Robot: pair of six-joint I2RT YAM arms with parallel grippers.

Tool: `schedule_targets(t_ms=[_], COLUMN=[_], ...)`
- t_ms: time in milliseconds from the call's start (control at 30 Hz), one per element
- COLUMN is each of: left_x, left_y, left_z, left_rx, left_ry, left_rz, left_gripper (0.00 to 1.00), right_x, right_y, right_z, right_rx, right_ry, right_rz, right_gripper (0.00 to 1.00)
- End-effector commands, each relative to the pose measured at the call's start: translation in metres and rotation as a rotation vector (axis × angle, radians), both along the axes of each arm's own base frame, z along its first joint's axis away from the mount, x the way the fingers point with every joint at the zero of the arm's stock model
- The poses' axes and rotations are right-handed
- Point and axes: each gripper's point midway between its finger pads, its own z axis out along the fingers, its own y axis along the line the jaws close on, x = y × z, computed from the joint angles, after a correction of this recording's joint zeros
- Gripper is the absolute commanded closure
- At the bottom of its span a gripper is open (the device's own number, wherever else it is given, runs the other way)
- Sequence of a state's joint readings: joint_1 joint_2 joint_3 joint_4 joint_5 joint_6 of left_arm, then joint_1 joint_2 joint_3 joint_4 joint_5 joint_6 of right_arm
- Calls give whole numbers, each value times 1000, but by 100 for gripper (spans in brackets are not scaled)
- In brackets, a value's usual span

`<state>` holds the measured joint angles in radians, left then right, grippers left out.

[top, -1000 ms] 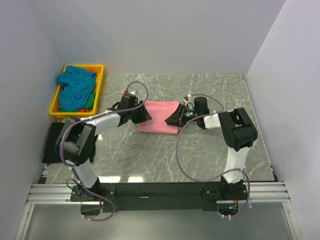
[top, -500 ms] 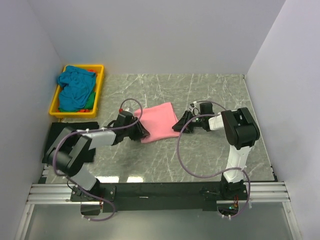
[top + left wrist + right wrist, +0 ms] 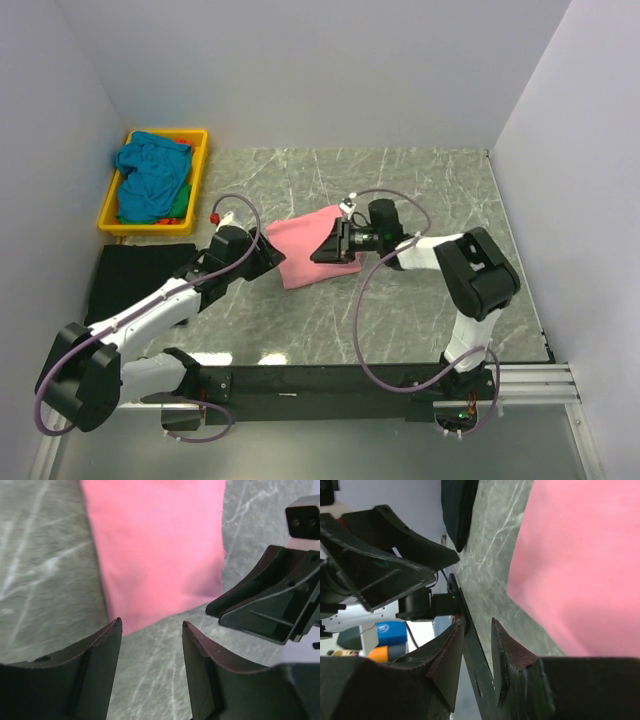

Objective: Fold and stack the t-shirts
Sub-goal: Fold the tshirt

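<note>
- Since the earlier frame the left arm lies lower and stretches along the table; its left gripper sits drawn back at the near-left corner of the salmon-pink t-shirt; the right gripper stands further left, over the shirt's right edge; the shirt itself lies more askew.
- Left gripper: jaws apart, nothing between them; marble table shows through the gap; the shirt's near edge lies just ahead of the fingertips.
- Right gripper: jaws narrowly parted, no cloth in the gap; the pink hem runs just beside one finger; whether that finger touches the cloth cannot be told.
- Salmon-pink t-shirt: folded into a compact rectangle, flat near the table's centre, between the two grippers, held by neither.
- Teal t-shirt: crumpled in the yellow tray at far left, over a green t-shirt; a black mat lies just in front of the tray.
- Step in hand, as judged: releasing and squaring the first folded shirt; the shirts in the tray are not yet begun.
- Good practice, as judged: bring both grippers to opposite edges together and level, so the bundle turns square rather than slides; keep the fingertips low yet off the top layer, lest the fold peel open; lift clear before swinging toward the tray.
</note>
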<state>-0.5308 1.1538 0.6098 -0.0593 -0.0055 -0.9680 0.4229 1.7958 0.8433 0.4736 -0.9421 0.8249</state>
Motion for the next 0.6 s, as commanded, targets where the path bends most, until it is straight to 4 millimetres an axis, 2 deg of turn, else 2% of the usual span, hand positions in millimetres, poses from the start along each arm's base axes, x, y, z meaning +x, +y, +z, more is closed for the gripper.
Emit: schedule_targets(t_ms=[0, 100, 233, 267, 300, 333, 367, 400, 567], left_x=[-3, -4, 9, 13, 21, 28, 34, 46, 91], left_y=[21, 26, 26, 25, 20, 21, 19, 16, 2], left_z=[-6, -8, -4, -9, 0, 2, -6, 4, 2], left_rx=[84, 86, 75, 83, 69, 69, 80, 76, 81], left_ry=[7, 8, -4, 10, -12, -16, 3, -29, -28], left_rz=[60, 65, 62, 56, 41, 44, 39, 37, 20], left_gripper=[43, 42, 43, 43, 43, 43, 44, 44, 49], right_x=[6, 9, 7, 4, 3, 3, 4, 5, 18], right_y=[17, 20, 20, 18, 18, 17, 15, 14, -7], right_z=[-5, -43, -69, -69, -66, -53, -49, -45, -18], right_rx=[66, 80, 65, 65, 68, 71, 58, 41, -53], right_ry=[27, 119, 175, 181, 174, 134, 116, 94, -20], right_rz=[-4, -26, -31, -31, -30, -25, -29, -30, -52], right_gripper=[64, 64, 65, 65, 65, 65, 65, 65, 64])
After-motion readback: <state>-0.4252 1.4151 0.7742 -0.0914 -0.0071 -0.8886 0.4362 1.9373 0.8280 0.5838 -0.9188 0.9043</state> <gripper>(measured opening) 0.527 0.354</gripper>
